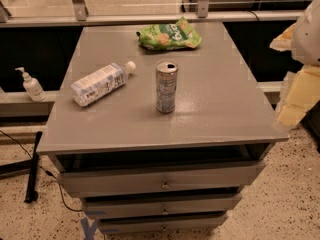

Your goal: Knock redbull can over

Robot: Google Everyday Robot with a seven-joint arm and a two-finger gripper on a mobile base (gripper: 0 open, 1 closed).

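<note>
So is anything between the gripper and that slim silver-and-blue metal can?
Nothing visible. The gripper hangs off the grey cabinet's right edge; bare top separates it from the can. The clear plastic bottle lies left, the green snack bag behind.

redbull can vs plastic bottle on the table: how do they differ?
Pose: the redbull can stands upright; the plastic bottle lies on its side. Material: the can is silver-blue metal, the bottle clear plastic with a white cap. Both rest on the gray table, apart from the gripper at the view's right edge.
</note>
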